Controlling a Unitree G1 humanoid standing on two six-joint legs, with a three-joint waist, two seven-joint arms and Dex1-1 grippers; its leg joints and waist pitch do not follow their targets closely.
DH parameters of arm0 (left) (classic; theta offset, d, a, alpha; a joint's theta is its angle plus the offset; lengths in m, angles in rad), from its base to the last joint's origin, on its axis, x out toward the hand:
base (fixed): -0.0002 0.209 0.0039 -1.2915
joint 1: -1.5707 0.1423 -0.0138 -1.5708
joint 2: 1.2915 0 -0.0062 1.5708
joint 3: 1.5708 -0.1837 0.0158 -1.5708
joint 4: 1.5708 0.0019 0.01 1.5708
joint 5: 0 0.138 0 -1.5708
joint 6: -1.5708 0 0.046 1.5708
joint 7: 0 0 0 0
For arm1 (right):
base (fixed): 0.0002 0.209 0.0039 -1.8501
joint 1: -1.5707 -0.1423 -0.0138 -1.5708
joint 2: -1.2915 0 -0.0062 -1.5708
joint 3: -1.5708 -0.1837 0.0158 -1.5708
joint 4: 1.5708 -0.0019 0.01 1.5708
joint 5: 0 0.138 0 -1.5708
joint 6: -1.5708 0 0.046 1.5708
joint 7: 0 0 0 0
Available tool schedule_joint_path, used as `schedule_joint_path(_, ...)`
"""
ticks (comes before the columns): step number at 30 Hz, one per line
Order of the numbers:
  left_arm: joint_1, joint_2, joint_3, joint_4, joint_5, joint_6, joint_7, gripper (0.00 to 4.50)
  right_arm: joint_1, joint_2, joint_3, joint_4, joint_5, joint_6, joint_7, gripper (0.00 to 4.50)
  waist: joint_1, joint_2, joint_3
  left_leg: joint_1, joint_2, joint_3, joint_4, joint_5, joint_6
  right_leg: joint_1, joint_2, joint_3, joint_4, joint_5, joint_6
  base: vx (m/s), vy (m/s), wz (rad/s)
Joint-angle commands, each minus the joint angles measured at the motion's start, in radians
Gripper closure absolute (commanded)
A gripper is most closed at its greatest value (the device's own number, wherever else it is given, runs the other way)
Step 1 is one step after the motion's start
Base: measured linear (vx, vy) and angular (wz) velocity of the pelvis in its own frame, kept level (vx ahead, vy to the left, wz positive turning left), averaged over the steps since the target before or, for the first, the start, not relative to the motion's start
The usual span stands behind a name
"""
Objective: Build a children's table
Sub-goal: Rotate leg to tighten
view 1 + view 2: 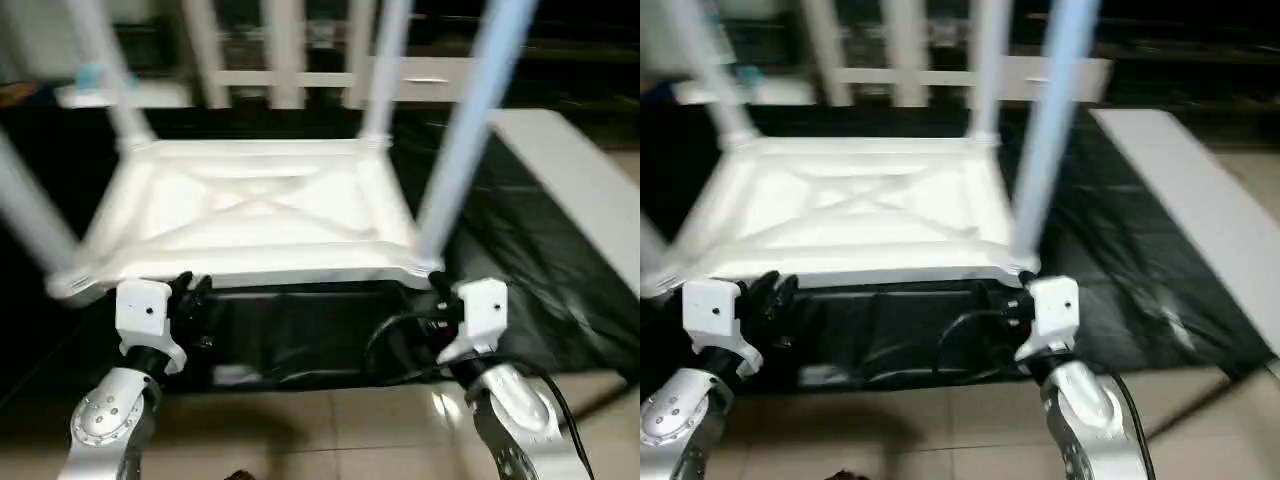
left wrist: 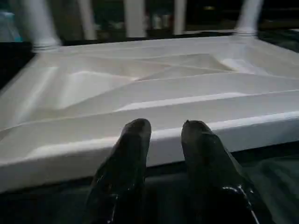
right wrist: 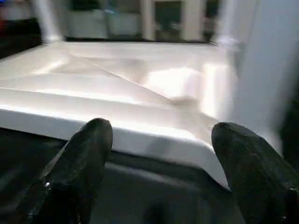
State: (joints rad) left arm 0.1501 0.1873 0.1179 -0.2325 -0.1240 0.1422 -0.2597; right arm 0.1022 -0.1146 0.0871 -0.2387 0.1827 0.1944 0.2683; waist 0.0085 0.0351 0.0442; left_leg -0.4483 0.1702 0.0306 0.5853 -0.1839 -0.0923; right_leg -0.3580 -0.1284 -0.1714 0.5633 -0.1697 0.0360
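The children's table lies upside down on a black cloth, its ribbed, X-braced underside (image 1: 250, 210) facing up. Four white tube legs stand in the corner sockets: near right (image 1: 470, 130), near left (image 1: 30, 215), far left (image 1: 105, 70), far right (image 1: 385, 70). My left gripper (image 1: 190, 290) sits just in front of the tabletop's near rim, towards the near-left corner. Its fingers (image 2: 133, 140) stand a little apart with nothing between them. My right gripper (image 1: 440, 300) hovers at the near-right corner, below the near right leg, open wide and empty (image 3: 163, 130).
The black cloth (image 1: 520, 260) covers the low platform under the table. A white panel (image 1: 580, 180) lies along its right side. White cabinet frames (image 1: 290, 60) stand behind. A black cable (image 1: 400, 340) loops by my right wrist above the tiled floor (image 1: 330, 430).
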Motion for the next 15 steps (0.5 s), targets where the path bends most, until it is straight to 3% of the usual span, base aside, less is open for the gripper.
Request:
schedule_joint_path(1,-0.004,0.005,-0.022,-0.002,0.009,-0.039,0.020,3.09,-0.011,-0.013,-0.001,0.018,0.002,-0.015,0.018,0.77,0.008,0.021,-0.033,0.009,-0.019,-0.007,-0.099,-0.447,0.048,0.039,-0.011,0.017,-0.053,-0.433,-0.188,-0.001,-0.029,0.60)
schedule_joint_path(2,-0.005,0.004,-0.019,-0.005,0.012,-0.040,0.021,3.09,-0.013,-0.018,0.000,0.014,0.002,-0.012,0.018,0.77,0.007,0.000,-0.029,0.005,-0.019,-0.004,-0.100,-0.446,0.053,0.038,-0.009,0.018,-0.055,-0.436,-0.194,-0.015,-0.031,0.62)
schedule_joint_path(3,-0.007,0.006,-0.018,-0.010,0.016,-0.030,0.016,3.09,-0.014,-0.023,-0.005,0.017,0.005,-0.014,0.018,0.77,0.014,0.012,-0.028,0.001,-0.024,-0.004,-0.103,-0.446,0.046,0.048,-0.013,0.018,-0.048,-0.458,-0.198,-0.017,-0.029,0.59)
schedule_joint_path(4,-0.011,0.008,-0.017,-0.014,0.027,-0.016,0.017,3.09,-0.014,-0.024,-0.009,0.019,0.006,-0.015,0.018,0.77,0.017,0.011,-0.026,-0.002,-0.026,-0.003,-0.104,-0.450,0.041,0.047,-0.015,0.020,-0.048,-0.472,-0.195,-0.017,-0.029,0.59)
schedule_joint_path(5,-0.014,0.010,-0.016,-0.018,0.038,-0.002,0.018,3.09,-0.014,-0.026,-0.012,0.020,0.007,-0.016,0.018,0.77,0.025,0.003,-0.020,-0.008,-0.030,0.001,-0.105,-0.481,0.025,0.051,-0.029,0.021,-0.052,-0.553,-0.187,-0.023,-0.030,0.54)
schedule_joint_path(6,-0.037,0.007,0.004,-0.023,0.019,0.051,0.013,3.09,-0.016,-0.026,-0.025,0.028,0.003,-0.030,0.009,0.77,0.033,0.003,-0.023,-0.005,-0.035,0.005,-0.103,-0.489,0.004,0.054,-0.039,0.024,-0.058,-0.607,-0.183,-0.030,-0.034,0.54)
schedule_joint_path(8,-0.055,0.018,0.013,-0.017,0.021,0.050,0.009,3.09,-0.020,-0.015,-0.042,0.027,-0.003,-0.031,-0.022,0.77,0.039,-0.010,-0.029,0.006,-0.034,0.004,-0.082,-0.449,0.007,0.047,-0.062,0.029,-0.078,-0.647,-0.195,-0.035,-0.036,0.55)
schedule_joint_path(9,-0.060,0.021,0.016,-0.018,0.010,0.055,0.006,3.09,-0.020,-0.007,-0.053,0.025,-0.006,-0.033,-0.036,0.77,0.035,-0.002,-0.031,0.020,-0.018,0.008,-0.068,-0.437,0.007,0.040,-0.066,0.033,-0.084,-0.663,-0.193,-0.089,-0.019,0.49)
schedule_joint_path(10,-0.065,0.028,0.016,-0.020,0.001,0.064,0.006,3.09,-0.021,0.008,-0.068,0.024,0.013,-0.028,-0.042,0.77,0.022,0.001,-0.033,0.065,0.022,0.024,-0.046,-0.460,-0.029,0.002,-0.061,0.066,-0.091,-0.666,-0.169,-0.089,-0.019,0.49)
schedule_joint_path(11,-0.068,0.036,0.007,-0.016,0.001,0.052,0.002,3.09,-0.018,0.022,-0.084,0.019,0.033,-0.015,-0.050,0.77,0.032,0.002,-0.023,0.062,0.030,0.034,-0.067,-0.518,-0.077,0.001,-0.051,0.074,-0.085,-0.673,-0.132,-0.102,0.012,0.20)
schedule_joint_path(12,-0.069,0.040,-0.001,-0.012,0.009,0.045,0.005,3.09,-0.009,0.028,-0.086,0.009,0.038,-0.012,-0.055,0.77,0.030,0.003,-0.018,0.061,0.031,0.046,-0.085,-0.644,-0.122,0.005,-0.034,0.072,-0.079,-0.726,-0.079,-0.059,0.033,-0.07)
schedule_joint_path(13,-0.071,0.040,-0.003,-0.012,0.007,0.043,0.007,3.09,0.000,0.027,-0.080,-0.002,0.034,-0.015,-0.057,0.77,0.030,0.005,-0.017,0.066,0.031,0.049,-0.102,-0.764,-0.149,0.014,-0.022,0.071,-0.072,-0.767,-0.049,-0.059,0.033,-0.07)
schedule_joint_path(14,-0.073,0.038,-0.004,-0.013,0.002,0.043,0.010,3.09,0.007,0.027,-0.075,-0.010,0.031,-0.018,-0.058,0.77,0.028,0.003,-0.017,0.064,0.032,0.053,-0.112,-0.810,-0.151,0.024,-0.013,0.067,-0.069,-0.773,-0.041,-0.047,0.052,-0.14)
schedule_joint_path(15,-0.071,0.037,-0.003,-0.022,-0.007,0.050,0.008,3.09,0.018,0.040,-0.077,-0.026,0.054,-0.007,-0.061,0.77,0.032,0.012,-0.015,0.041,0.034,0.074,-0.155,-0.891,-0.150,0.060,0.015,0.055,-0.024,-0.738,-0.047,-0.070,0.060,-0.12)
